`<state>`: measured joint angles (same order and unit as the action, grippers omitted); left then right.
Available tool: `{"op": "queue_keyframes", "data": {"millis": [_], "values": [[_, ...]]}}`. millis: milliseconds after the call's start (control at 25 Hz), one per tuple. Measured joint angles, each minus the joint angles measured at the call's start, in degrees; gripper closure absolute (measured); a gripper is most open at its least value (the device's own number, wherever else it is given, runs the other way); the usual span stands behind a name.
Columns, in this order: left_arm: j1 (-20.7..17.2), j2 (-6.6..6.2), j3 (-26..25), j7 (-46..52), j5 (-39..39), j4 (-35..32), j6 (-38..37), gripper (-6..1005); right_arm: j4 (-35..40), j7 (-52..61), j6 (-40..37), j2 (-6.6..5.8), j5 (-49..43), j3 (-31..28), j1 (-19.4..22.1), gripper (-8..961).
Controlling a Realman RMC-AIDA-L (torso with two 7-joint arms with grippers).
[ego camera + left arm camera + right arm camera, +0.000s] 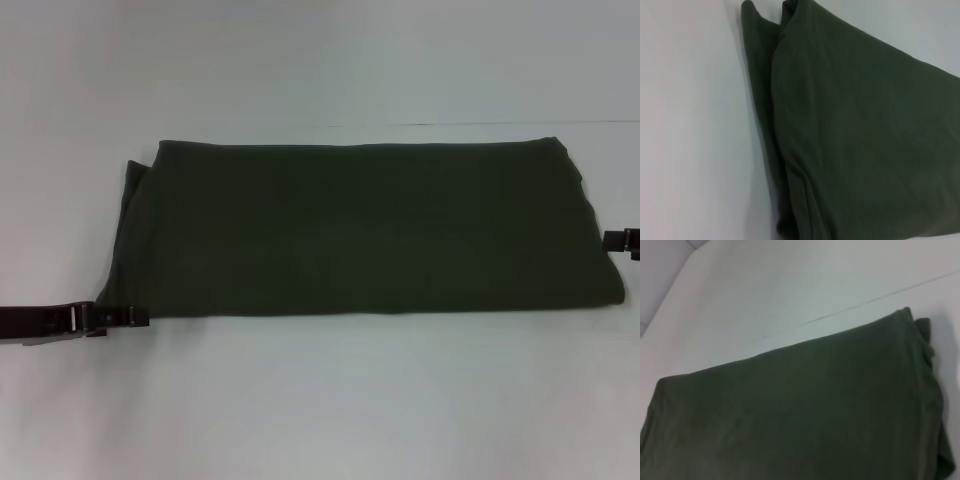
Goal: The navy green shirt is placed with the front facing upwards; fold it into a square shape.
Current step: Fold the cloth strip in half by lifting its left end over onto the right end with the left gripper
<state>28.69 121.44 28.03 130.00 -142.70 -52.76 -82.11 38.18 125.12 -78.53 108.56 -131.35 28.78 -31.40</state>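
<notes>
Navy green shirt (365,230), folded to a long band, lies mid-bench on the white table (320,400). Left gripper (138,317) touches its near-left corner, right gripper (630,242) its right edge; grip on either cannot be told. Left wrist view shows stacked layers at the fold.

Left gripper (138,317): dark brown/black, slim flat fingers w/ small pale metal bits, one bright silver band across the body behind them. Right gripper (627,241): only a dark blocky tip w/ pale edge shows.

Soft, even light falls from overhead onto the pale surface (320,400), with no glare. The shirt (360,230) reads very dark, its folds barely showing. It casts faint shadows along its edges. All three views look slightly soft.
</notes>
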Motion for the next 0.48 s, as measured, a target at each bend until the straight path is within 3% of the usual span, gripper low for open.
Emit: {"op": "queue_keyframes", "data": {"millis": [160,480], "values": [[0.1,-0.05,0.0,0.3,-0.2,0.2,0.2,214,0.1,-1.7,-1.6,-0.07,0.4,-0.2,-0.3,270],[0.4,-0.05,0.0,1.3,-0.7,0.5,0.8,214,-0.3,-13.5,-12.9,0.31,9.0,-0.3,-0.7,267]]}}
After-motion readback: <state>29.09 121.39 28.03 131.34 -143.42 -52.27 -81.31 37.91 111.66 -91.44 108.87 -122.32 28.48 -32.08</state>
